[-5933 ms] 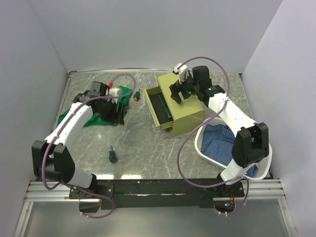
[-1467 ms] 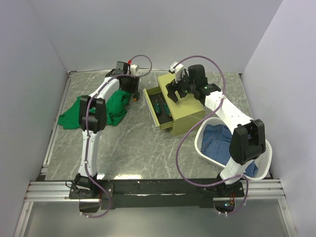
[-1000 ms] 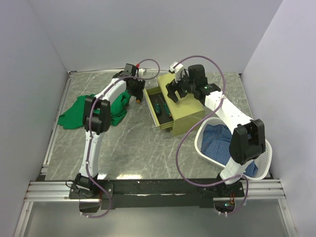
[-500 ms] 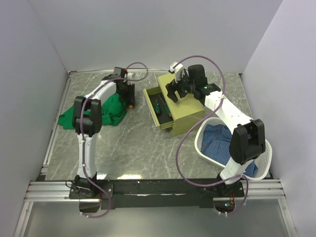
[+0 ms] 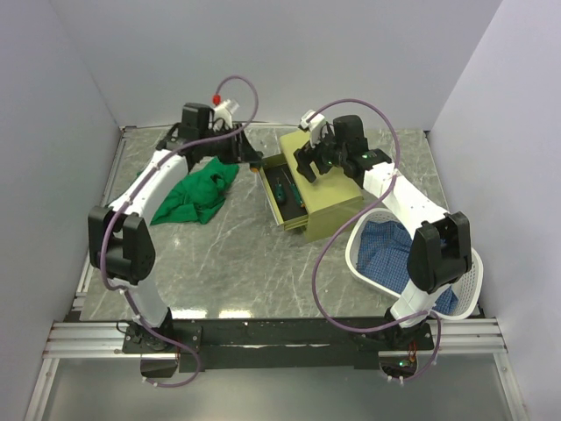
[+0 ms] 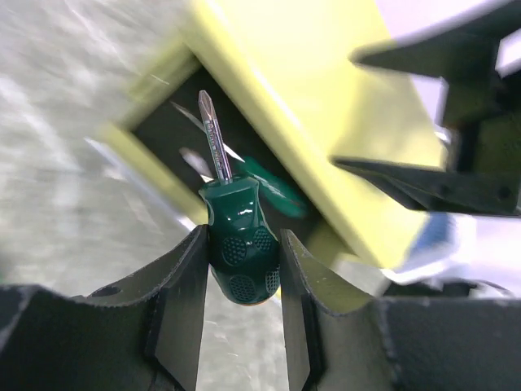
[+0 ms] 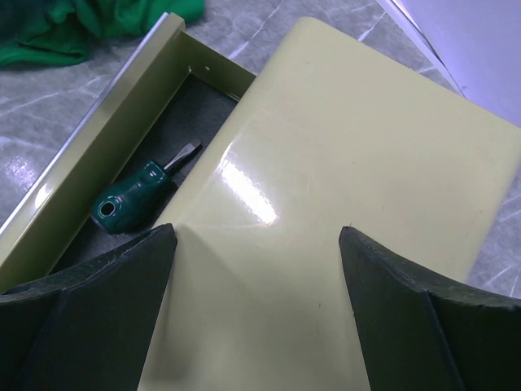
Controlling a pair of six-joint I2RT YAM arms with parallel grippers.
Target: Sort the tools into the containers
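Observation:
My left gripper [image 6: 242, 269] is shut on a green-handled screwdriver [image 6: 238, 244], tip pointing at the open drawer [image 6: 155, 167] of the olive-yellow chest [image 6: 301, 98]. In the top view the left gripper [image 5: 252, 163] is at the drawer's far left corner. The open drawer [image 5: 273, 210] holds green-handled screwdrivers [image 5: 281, 188]; one [image 7: 134, 201] shows in the right wrist view. My right gripper [image 5: 316, 162] is open and rests over the chest's top [image 7: 326, 204], fingers spread wide. The hammer and hex keys are out of view.
A green cloth [image 5: 195, 195] lies left of the chest. A white basket [image 5: 469, 294] with blue cloth [image 5: 390, 254] stands at the right. Walls close the table on three sides.
My left gripper has swung from over the green cloth to the drawer's far corner with the screwdriver in it. The cloth lies as before. The right arm has not moved.

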